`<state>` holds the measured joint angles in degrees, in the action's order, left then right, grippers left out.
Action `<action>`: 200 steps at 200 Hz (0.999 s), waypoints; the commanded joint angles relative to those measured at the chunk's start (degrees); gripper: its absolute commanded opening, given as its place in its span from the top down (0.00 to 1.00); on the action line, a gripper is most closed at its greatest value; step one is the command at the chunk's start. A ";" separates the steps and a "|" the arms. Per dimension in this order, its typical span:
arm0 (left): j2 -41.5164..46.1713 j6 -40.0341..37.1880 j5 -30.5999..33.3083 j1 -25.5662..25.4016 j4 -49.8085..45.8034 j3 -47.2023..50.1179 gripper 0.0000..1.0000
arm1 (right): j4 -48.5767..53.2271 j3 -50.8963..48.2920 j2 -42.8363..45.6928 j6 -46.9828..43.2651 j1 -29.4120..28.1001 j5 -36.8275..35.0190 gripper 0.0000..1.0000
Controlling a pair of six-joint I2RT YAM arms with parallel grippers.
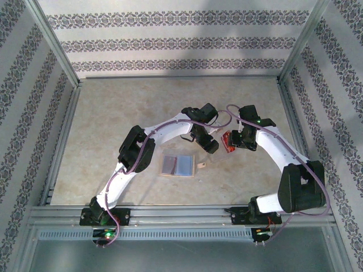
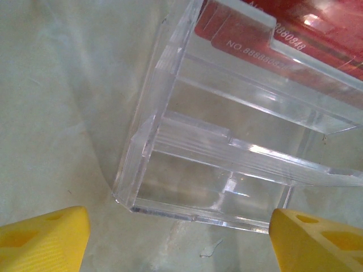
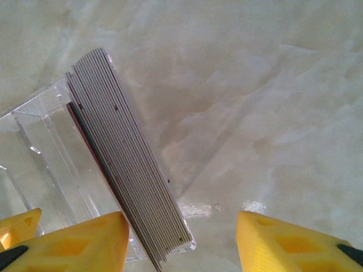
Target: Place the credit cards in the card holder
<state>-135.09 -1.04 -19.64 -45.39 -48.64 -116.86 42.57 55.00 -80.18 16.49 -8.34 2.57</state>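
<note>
The credit cards (image 3: 127,164) stand as a thick stack, seen edge-on, in a clear plastic stand (image 3: 39,153). The front card is bright red (image 2: 295,28) with white numbers. My right gripper (image 3: 181,243) is open around the stack's lower end: the left finger (image 3: 85,243) is at the stack, and the right finger (image 3: 283,243) stands well clear. My left gripper (image 2: 178,243) is open just in front of the clear stand (image 2: 227,164), holding nothing. In the top view the card holder (image 1: 177,165) lies open on the table, lilac pockets up, left of the red cards (image 1: 228,141).
Both arms meet over the table's middle, the left gripper (image 1: 209,143) and right gripper (image 1: 241,140) close on either side of the stand. A metal frame rail (image 1: 181,212) runs along the near edge. Patterned walls enclose the other three sides.
</note>
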 commanded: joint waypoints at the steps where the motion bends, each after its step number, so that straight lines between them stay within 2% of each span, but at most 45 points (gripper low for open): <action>1: -0.79 0.42 1.07 -0.93 -2.25 1.55 0.17 | 2.16 1.30 1.26 -0.63 0.87 -1.57 0.48; 99: -0.97 0.42 0.86 -0.93 -2.26 1.59 0.17 | 3.05 2.57 1.31 -1.25 0.87 -1.47 0.59; 200: -1.52 0.51 0.74 -0.91 -2.31 1.46 0.17 | 2.61 2.64 0.44 -1.99 0.80 0.64 0.82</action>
<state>-135.09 -1.02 -19.68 -45.39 -48.64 -116.81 44.31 56.53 -79.75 14.98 -8.34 4.64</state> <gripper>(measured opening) 0.827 0.203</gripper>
